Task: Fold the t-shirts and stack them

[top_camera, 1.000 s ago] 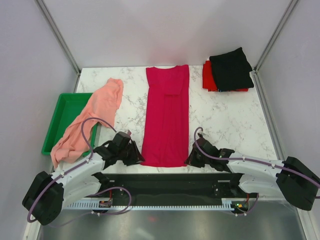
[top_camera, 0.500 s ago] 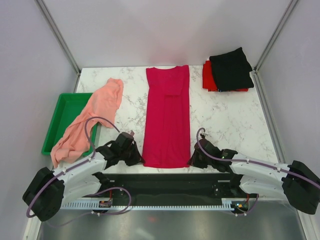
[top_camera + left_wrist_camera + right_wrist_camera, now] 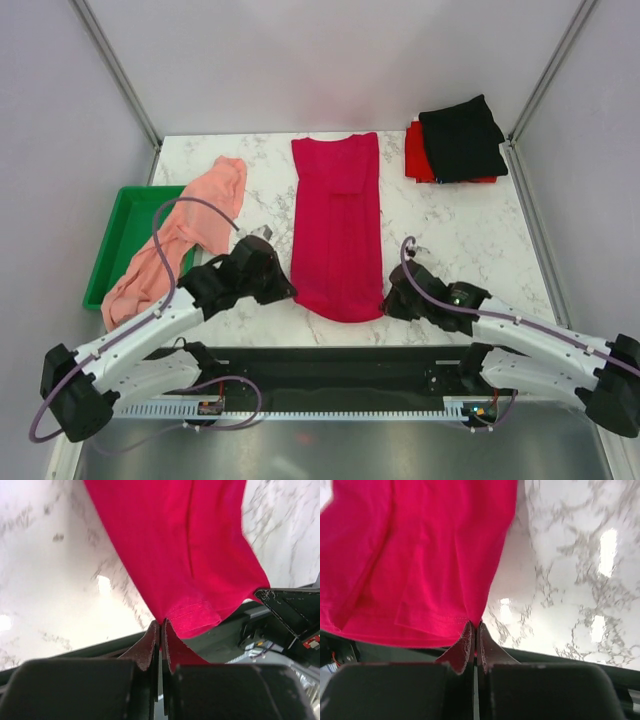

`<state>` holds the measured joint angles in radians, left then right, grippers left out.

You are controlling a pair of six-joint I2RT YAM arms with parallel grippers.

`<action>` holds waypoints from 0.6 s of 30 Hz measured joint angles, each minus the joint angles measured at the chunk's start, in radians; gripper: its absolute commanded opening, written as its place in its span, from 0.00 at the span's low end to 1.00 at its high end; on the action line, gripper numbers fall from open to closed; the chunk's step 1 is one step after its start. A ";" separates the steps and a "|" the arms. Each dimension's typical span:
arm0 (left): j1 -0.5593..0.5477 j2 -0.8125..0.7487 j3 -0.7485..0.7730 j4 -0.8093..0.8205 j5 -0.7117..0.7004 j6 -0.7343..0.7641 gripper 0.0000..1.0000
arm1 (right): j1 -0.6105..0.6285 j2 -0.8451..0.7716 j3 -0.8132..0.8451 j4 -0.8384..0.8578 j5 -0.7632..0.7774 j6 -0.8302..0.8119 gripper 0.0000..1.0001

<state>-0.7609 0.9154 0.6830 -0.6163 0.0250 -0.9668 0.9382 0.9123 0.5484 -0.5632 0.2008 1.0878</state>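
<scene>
Pinching crimson t-shirt hem: left hand; right hand

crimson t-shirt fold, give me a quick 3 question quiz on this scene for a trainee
1. True or false: the left gripper and the right gripper are each shut on a near hem corner of the crimson t-shirt.
2. What lies on top of the bright red t-shirt? A) a white towel B) the black t-shirt C) a cardboard box
3. Fill in: the salmon-pink t-shirt drapes partly over the ____ tray.

Key: 1 true; 2 B; 3 green
</scene>
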 measured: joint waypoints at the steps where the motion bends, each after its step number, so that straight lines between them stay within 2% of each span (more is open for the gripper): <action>1: 0.001 0.034 0.043 -0.007 -0.018 0.011 0.02 | -0.019 0.031 0.045 -0.013 0.007 -0.023 0.00; 5: 0.029 0.172 0.207 -0.028 -0.075 0.067 0.02 | -0.142 0.175 0.244 -0.035 0.027 -0.139 0.00; 11: 0.171 0.432 0.483 -0.042 -0.083 0.171 0.02 | -0.324 0.442 0.554 -0.026 0.032 -0.336 0.00; 18: 0.326 0.718 0.738 -0.019 -0.039 0.270 0.02 | -0.443 0.712 0.757 0.014 -0.004 -0.469 0.00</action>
<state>-0.4347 1.6329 1.4208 -0.6357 -0.0143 -0.6964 0.4957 1.6241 1.3056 -0.5495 0.1967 0.6189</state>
